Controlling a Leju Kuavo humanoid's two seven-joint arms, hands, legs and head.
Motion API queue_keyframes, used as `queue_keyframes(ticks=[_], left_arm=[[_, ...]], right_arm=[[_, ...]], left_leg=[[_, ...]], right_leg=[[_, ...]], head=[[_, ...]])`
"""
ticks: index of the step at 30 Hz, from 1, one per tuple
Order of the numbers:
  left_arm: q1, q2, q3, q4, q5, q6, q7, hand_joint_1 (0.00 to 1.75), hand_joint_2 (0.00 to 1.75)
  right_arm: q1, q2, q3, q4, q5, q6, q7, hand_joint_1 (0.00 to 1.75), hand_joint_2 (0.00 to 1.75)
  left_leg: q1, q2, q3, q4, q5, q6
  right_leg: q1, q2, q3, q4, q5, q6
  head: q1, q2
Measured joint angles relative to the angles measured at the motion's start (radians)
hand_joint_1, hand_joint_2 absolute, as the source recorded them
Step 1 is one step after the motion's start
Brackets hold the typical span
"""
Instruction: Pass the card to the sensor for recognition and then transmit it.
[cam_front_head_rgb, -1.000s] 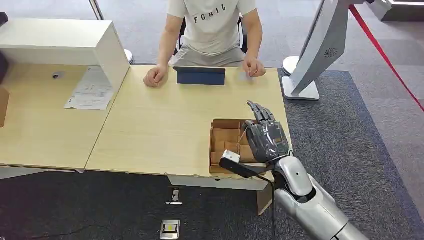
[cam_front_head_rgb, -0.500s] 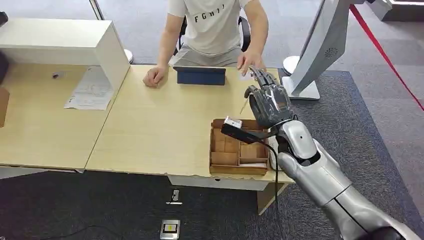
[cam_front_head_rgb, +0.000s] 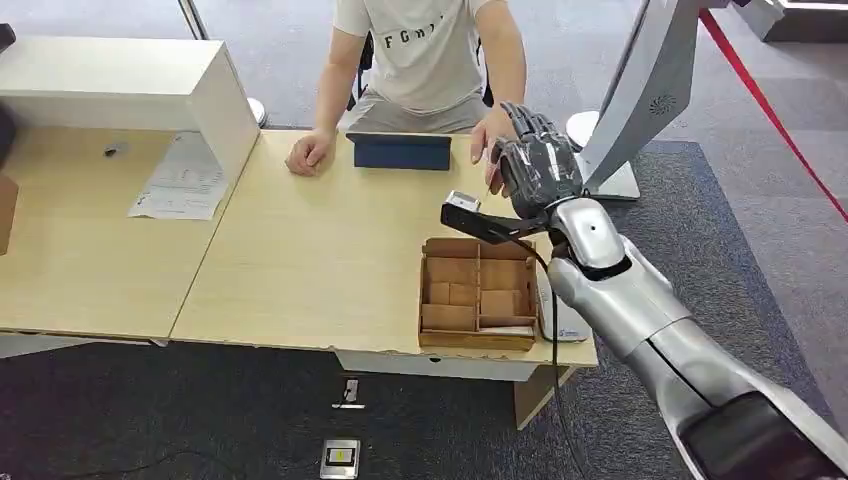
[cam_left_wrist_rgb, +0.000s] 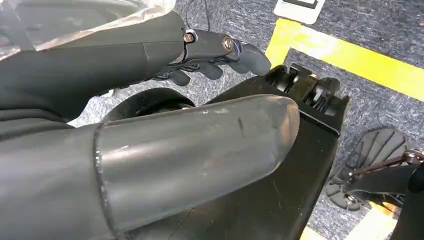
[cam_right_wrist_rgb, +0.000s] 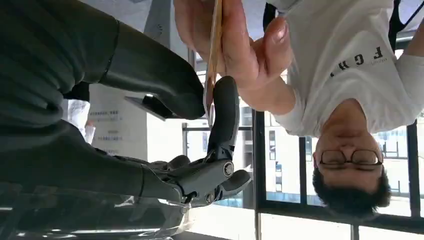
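Right robot hand (cam_front_head_rgb: 538, 172) and person's hand (cam_front_head_rgb: 491, 135) both on card (cam_right_wrist_rgb: 215, 47).

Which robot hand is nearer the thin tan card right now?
Right. The right hand pinches the thin tan card, which the person's hand also grips. The left hand hangs down over the floor, away from it.

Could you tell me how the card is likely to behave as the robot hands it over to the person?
The card looks thin and straight edge-on, so probably stiff and very light. The right hand pinches it by a narrow strip only, so it could slip or twist. The person's hand already grips its other end, so a drop seems unlikely.
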Motion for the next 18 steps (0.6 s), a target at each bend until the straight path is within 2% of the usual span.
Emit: queue_keyframes(ticks=[11, 12, 13, 18], left_arm=[[0.001, 0.000, 0.000, 0.000, 0.000, 0.000, -0.002, 0.00, 0.00], [0.001, 0.000, 0.000, 0.000, 0.000, 0.000, -0.002, 0.00, 0.00], [0.001, 0.000, 0.000, 0.000, 0.000, 0.000, -0.002, 0.00, 0.00], [0.001, 0.000, 0.000, 0.000, -0.003, 0.000, -0.002, 0.00, 0.00]], right_arm=[[-0.020, 0.009, 0.016, 0.114, -0.009, 0.001, 0.010, 1.75, 1.75], [-0.020, 0.008, 0.017, 0.119, -0.008, -0.001, 0.012, 0.00, 1.75], [-0.020, 0.008, 0.018, 0.125, -0.009, -0.002, 0.015, 0.00, 0.00], [-0.020, 0.007, 0.023, 0.150, -0.023, -0.002, 0.001, 0.00, 0.00]], left_leg=[[0.000, 0.000, 0.000, 0.000, 0.000, 0.000], [0.000, 0.000, 0.000, 0.000, 0.000, 0.000], [0.000, 0.000, 0.000, 0.000, 0.000, 0.000], [0.000, 0.000, 0.000, 0.000, 0.000, 0.000]], right_leg=[[0.000, 0.000, 0.000, 0.000, 0.000, 0.000], [0.000, 0.000, 0.000, 0.000, 0.000, 0.000], [0.000, 0.000, 0.000, 0.000, 0.000, 0.000], [0.000, 0.000, 0.000, 0.000, 0.000, 0.000]], head=[[0.000, 0.000], [0.000, 0.000], [0.000, 0.000], [0.000, 0.000]])
